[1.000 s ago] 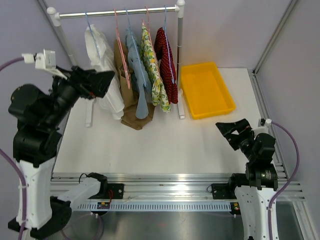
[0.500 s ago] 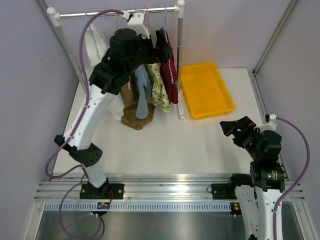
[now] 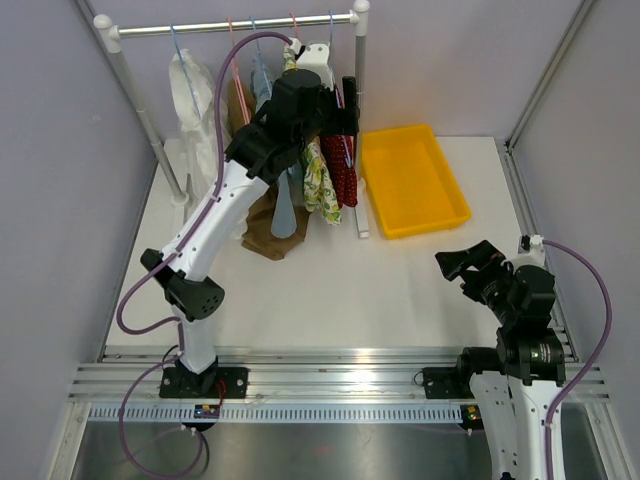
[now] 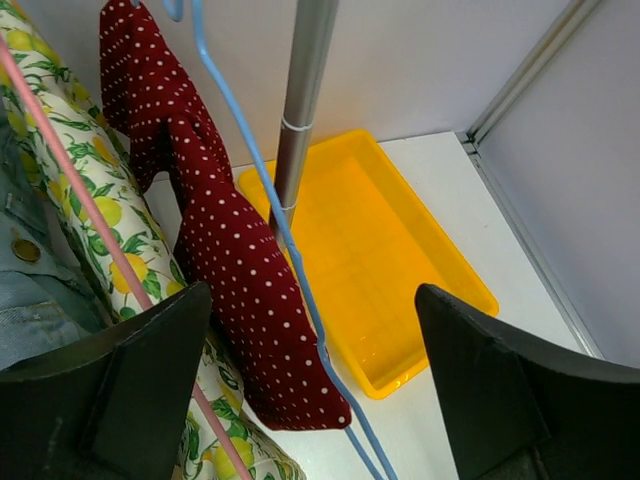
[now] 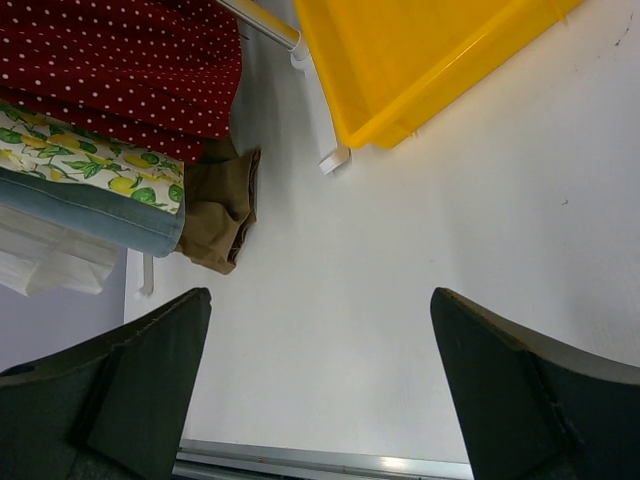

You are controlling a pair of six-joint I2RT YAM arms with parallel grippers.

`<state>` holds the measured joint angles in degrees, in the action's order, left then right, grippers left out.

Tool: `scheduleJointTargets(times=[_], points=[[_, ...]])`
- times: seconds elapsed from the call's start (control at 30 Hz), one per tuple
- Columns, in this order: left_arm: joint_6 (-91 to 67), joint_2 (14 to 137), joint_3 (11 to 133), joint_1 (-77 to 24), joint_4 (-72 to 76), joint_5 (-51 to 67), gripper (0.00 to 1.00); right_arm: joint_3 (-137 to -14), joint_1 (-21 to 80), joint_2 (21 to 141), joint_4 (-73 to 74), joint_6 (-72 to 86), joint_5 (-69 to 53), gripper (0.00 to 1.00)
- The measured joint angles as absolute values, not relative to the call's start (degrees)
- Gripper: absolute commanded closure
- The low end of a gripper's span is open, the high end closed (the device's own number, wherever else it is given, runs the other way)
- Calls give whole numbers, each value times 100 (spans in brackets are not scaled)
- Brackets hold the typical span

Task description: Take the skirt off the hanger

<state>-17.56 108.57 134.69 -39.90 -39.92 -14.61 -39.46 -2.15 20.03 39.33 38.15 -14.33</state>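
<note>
While the left jaws gape beside the red dotted skirt point(image 4: 235, 270), seemingly clear, the right jaws gape too.

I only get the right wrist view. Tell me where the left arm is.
Observer: Up at the clothes rail, its left fingers open and facing the red polka-dot garment, gripping nothing.
Operator: Say what that garment hangs on.
Observer: A blue hanger; its wire runs down the garment's front.
Operator: Name what hangs next to it.
Observer: A lemon-print garment, on a pink hanger.
</note>
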Motion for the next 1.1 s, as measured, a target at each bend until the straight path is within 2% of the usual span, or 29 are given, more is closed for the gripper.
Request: scheduleJointTargets(times=[0.03, 0.07, 0.17, 0.27, 0.33, 0.37, 0.4, 0.73, 0.87, 0.97, 1.1], points=[[-1750, 10864, 13469, -3988, -3962, -1522, 20, -3938, -209, 1997, 3931, 3809, -1417, 1], [-1737, 10881, 13467, -3983, -3922, -1568, 34, -3924, -200, 1984, 3933, 3793, -1411, 1], [-1717, 10975, 13474, -3972, -3863, -1675, 54, -3900, -187, 1968, 3931, 3778, -1406, 0], [-1662, 11198, 13535, -3972, -3839, -1715, 57, -3894, -187, 1962, 3935, 3767, -1404, 0], [-1671, 11354, 13541, -3972, -3837, -1719, 74, -3894, -187, 1959, 3935, 3754, -1402, 1], [-1667, 11434, 13541, -3972, -3841, -1719, 85, -3894, -187, 1959, 3935, 3750, -1402, 1], [-1684, 11511, 13541, -3972, -3844, -1717, 100, -3894, -187, 1959, 3935, 3750, -1402, 1], [-1634, 11544, 13692, -3970, -4084, -1804, 100, -3911, -183, 2137, 3625, 3577, -1732, 1], [-1601, 11227, 13692, -4007, -4300, -1824, 100, -4622, -167, 3312, 3463, 3428, -2211, 3], [-1584, 10853, 13692, -4112, -4456, -1955, 100, -5684, -69, 4523, 3343, 3262, -2377, 3], [-1586, 10333, 13692, -4226, -4458, -2091, 100, -6984, 847, 5629, 3229, 3039, -2182, 2]])
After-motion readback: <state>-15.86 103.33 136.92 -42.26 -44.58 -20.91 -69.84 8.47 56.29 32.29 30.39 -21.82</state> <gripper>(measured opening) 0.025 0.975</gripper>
